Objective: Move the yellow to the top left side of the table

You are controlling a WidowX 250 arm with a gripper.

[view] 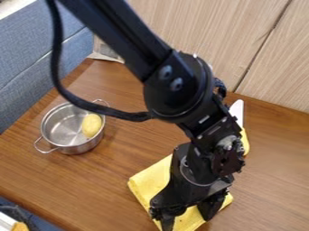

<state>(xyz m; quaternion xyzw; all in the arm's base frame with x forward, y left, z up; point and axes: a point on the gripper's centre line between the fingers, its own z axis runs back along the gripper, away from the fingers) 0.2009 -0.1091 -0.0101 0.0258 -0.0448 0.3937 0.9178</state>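
Presently | hand (189,218) spread wide, empty, over yellow cloth (145,184) | pot (83,148) left, yellow lump (91,125) inside | arm (124,34) partly blocking utensil (238,111)

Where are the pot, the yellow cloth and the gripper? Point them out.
Pot (80,149): camera view, outer side wall.
Yellow cloth (151,178): camera view, upper left part.
Gripper (188,219): camera view, midway between its fingertips.

The desk (118,173) is brown wood with a lengthwise grain. Directly on it, toward ten o'clock, stands a two-handled metal pot (83,148); a yellow cloth (147,180) lies between five and six, and a yellow-and-white knife (238,112) at two.
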